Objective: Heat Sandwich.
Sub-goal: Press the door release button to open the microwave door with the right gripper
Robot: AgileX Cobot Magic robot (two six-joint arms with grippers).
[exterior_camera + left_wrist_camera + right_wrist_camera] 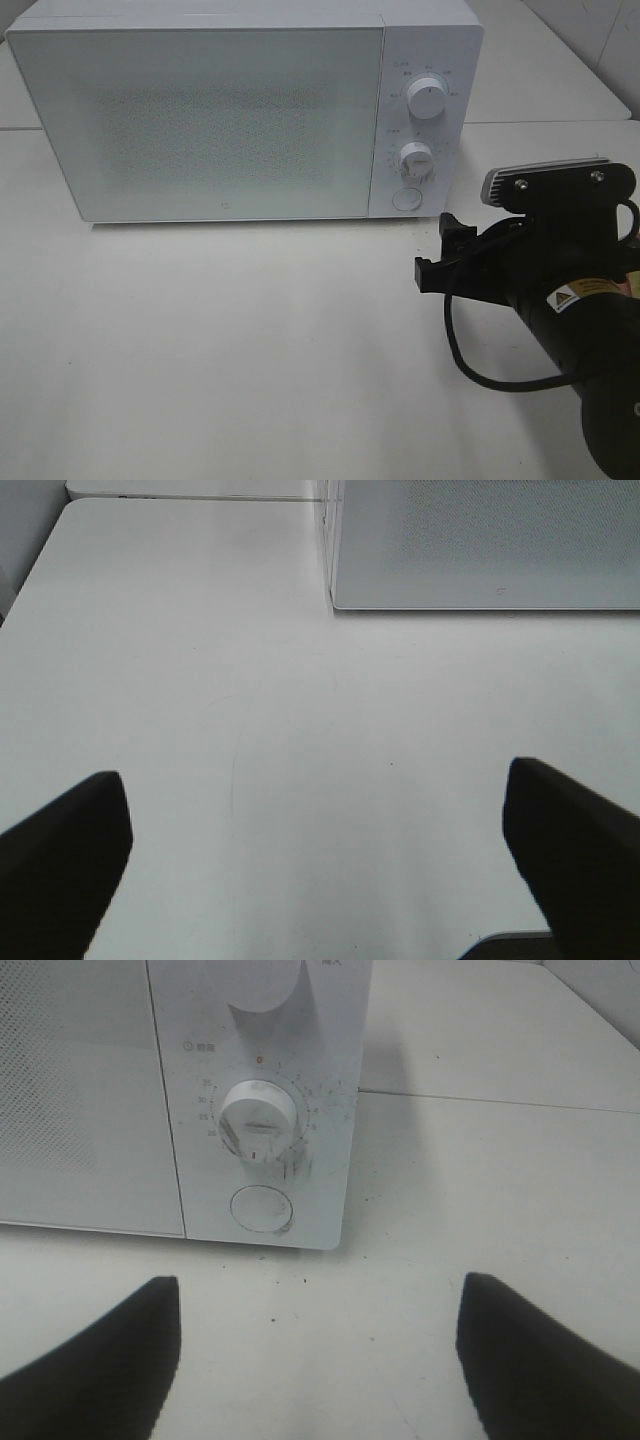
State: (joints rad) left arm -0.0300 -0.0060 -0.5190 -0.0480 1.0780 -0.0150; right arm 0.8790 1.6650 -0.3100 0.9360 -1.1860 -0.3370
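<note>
Nearest item: right arm [590, 330], black, at the near right of the surface [200, 350], with a yellow warning sticker [575, 297] and a black cable [470, 360] looping beneath it.

Item: right end effector [437, 248]. We record it as open, with its two fingers apart and nothing between them. It points toward the microwave's control panel and sits just in front of it, not touching.

Item: left end effector [312, 772]. We record it as open wide and empty, seen only in its own wrist view, above bare surface in front of the microwave's left corner.

Item: microwave [200, 110], white, at the far side of the surface, its door [210, 115] shut.

Item: control panel, on the right of the microwave's face. It carries an upper dial [428, 100], a lower dial [415, 160] and a round button [406, 198] below them.

Item: sandwich. We cannot tell where it is; no view shows it, and the frosted door hides the microwave's inside.
</note>
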